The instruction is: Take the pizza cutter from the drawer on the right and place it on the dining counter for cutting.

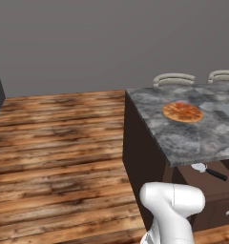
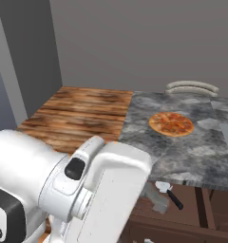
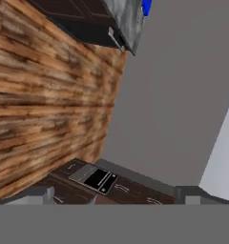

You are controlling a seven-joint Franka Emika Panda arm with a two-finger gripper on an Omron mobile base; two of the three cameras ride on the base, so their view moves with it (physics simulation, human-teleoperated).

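The pizza cutter, a silvery wheel on a slim black handle, lies in the pulled-out dark brown drawer just under the front edge of the dining counter. On the grey marbled top sits a round orange pizza. My white arm rises near the counter's front left corner. In the hand view my gripper is open, its fingertips far apart with nothing between them, and it looks away over the wooden floor toward a grey wall.
Two pale chair backs stand behind the counter. Wooden floor stretches to the left. The hand view shows dark cabinets with a silver handle, and more cabinets with an inset black panel.
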